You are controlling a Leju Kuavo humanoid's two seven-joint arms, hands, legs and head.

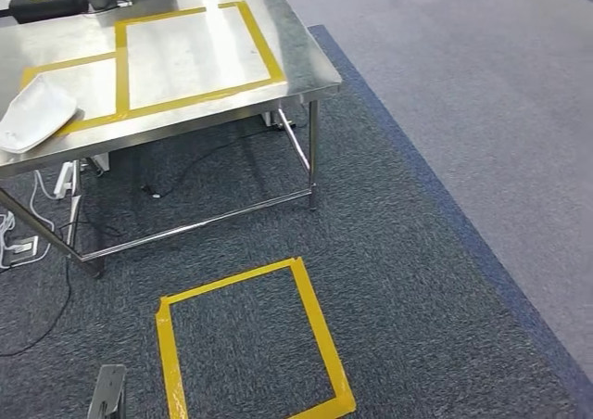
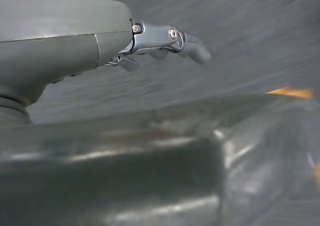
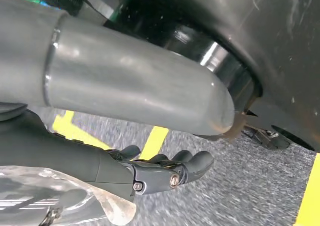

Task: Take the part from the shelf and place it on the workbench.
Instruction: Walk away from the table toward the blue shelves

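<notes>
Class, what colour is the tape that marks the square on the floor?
Yellow. The tape square lies on dark grey carpet; the head view shows it best.

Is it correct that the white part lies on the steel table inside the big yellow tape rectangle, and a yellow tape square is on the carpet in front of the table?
Not quite. The white part lies on the steel table at its left end, over the smaller taped box, not inside the big yellow tape rectangle. The head view shows this. The yellow tape square is indeed on the carpet in front of the table.

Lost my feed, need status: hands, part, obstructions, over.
Left hand open, right hand open, both empty. White curved plastic part lying on steel workbench, at yellow-taped box. Yellow tape square on carpet ahead.
</notes>
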